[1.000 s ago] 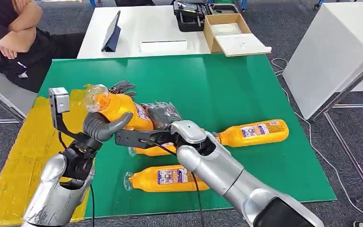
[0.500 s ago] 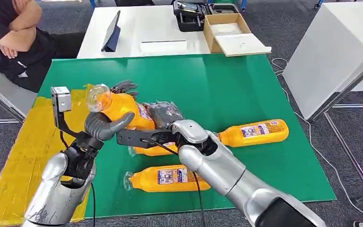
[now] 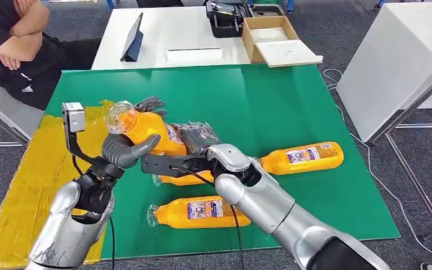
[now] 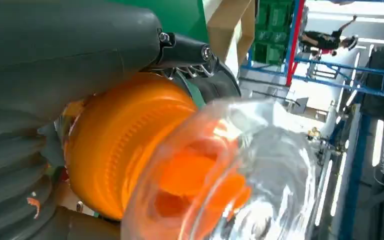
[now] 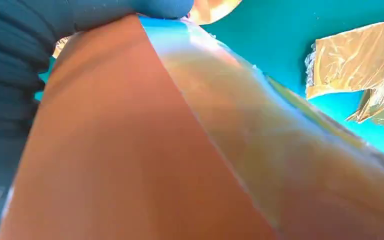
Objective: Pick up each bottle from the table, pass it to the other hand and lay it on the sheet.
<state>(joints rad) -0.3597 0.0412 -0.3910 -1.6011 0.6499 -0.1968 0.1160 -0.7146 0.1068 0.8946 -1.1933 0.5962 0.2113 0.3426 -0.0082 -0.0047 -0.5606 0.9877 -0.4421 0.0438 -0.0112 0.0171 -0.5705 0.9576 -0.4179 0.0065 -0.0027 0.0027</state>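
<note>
Nearest on the green table (image 3: 292,101) lies one orange bottle (image 3: 199,212). Just past it, both hands grip a raised bottle (image 3: 146,130): left hand (image 3: 125,147) around its neck end, right hand (image 3: 194,138) on its base. Yellow sheet (image 3: 31,169) sits left. Another bottle (image 3: 301,157) lies right.

head view high, looking down, both wrist views seemingly pressed against bottle (image 3: 146,130)

The left hand (image 4: 45,90) wraps an orange bottle (image 4: 125,145), its thick grey thumb lying across the bottle's shoulder. The bottle's clear cap (image 4: 250,175) points away from the hand. Past the fingers (image 4: 185,50), a strip of green tabletop (image 4: 180,15) shows.
</note>
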